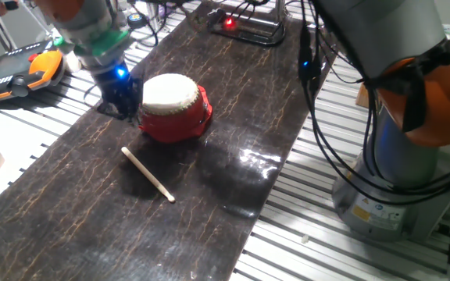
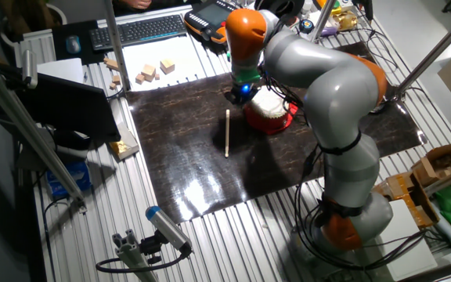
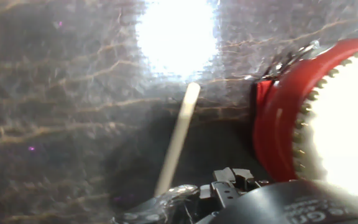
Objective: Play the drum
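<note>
The drum (image 1: pixel 175 106) stands on the dark mat (image 1: pixel 92 234), with a glossy red body and a cream-white skin top. It also shows in the other fixed view (image 2: pixel 272 110) and at the right of the hand view (image 3: pixel 278 124). My gripper (image 1: pixel 123 103) is well above the mat, right beside the drum's left side, and it also shows in the other fixed view (image 2: pixel 239 95). I cannot tell whether its fingers are open or shut. A thin pale wooden stick (image 1: pixel 148 174) lies loose on the mat in front of the drum, apart from my gripper. The stick is also visible in the other fixed view (image 2: pixel 227 133) and the hand view (image 3: pixel 178 140).
Small wooden blocks (image 2: pixel 151 72) lie on the slatted table beyond the mat, near a keyboard (image 2: pixel 139 30). An orange and black teach pendant (image 1: pixel 18 70) lies at the far left. The arm's base (image 1: pixel 397 156) and its cables stand right of the mat.
</note>
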Motion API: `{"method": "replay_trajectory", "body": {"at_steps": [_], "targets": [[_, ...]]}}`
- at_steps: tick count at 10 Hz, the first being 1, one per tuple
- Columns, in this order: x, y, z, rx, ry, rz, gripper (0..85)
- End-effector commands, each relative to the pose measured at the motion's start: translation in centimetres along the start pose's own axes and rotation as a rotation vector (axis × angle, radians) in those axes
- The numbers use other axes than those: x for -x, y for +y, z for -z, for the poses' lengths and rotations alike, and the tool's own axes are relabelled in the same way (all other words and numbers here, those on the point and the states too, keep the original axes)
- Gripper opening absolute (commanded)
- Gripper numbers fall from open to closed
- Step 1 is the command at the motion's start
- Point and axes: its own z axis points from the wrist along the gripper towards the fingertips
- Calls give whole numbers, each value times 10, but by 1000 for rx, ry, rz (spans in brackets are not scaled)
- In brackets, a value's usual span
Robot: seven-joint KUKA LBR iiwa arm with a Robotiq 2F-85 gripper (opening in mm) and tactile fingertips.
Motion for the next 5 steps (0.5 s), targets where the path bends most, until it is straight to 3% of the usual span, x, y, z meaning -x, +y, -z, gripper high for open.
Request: {"method": "replay_trajectory", "body": {"at_steps": [1, 3, 5], "targets": [[1, -2, 2, -1, -2, 6, 7], [5, -11, 12, 12, 18, 60, 7], [2, -13, 15, 23, 18, 71, 7]]}}
